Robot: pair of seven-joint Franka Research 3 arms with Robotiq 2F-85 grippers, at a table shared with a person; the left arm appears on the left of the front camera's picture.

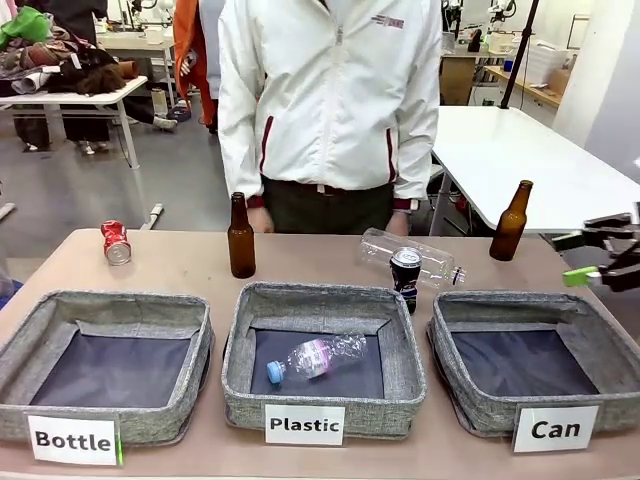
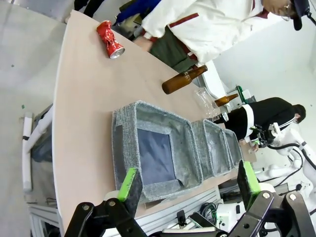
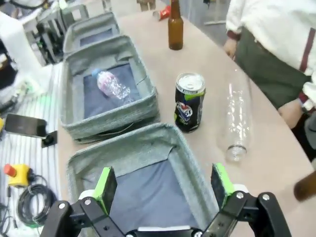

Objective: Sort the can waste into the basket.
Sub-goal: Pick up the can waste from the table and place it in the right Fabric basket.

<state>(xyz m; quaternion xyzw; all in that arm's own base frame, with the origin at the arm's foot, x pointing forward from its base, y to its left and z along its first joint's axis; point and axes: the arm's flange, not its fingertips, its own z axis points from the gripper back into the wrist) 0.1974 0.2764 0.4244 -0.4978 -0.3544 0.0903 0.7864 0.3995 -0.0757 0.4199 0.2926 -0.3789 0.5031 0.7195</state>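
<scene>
A dark can (image 1: 405, 275) with a silver top stands upright behind the middle basket, also seen as the dark can (image 3: 189, 102) in the right wrist view. A crushed red can (image 1: 117, 242) lies at the far left of the table, and shows as the red can (image 2: 109, 39) in the left wrist view. The grey basket (image 1: 520, 305) labelled "Can" sits at the front right and holds nothing. My right gripper (image 1: 575, 258) hovers open at the right edge, above the basket's far right corner, with the right gripper (image 3: 164, 181) short of the dark can. My left gripper (image 2: 188, 181) is open, high off the table's left end.
The "Bottle" basket (image 1: 110, 305) sits front left and the "Plastic" basket (image 1: 320, 295) in the middle, holding a crushed plastic bottle (image 1: 315, 358). Two brown bottles (image 1: 241, 238) (image 1: 510, 222) stand behind. A clear bottle (image 1: 435, 262) lies beside the dark can. A person (image 1: 330, 100) stands at the far side.
</scene>
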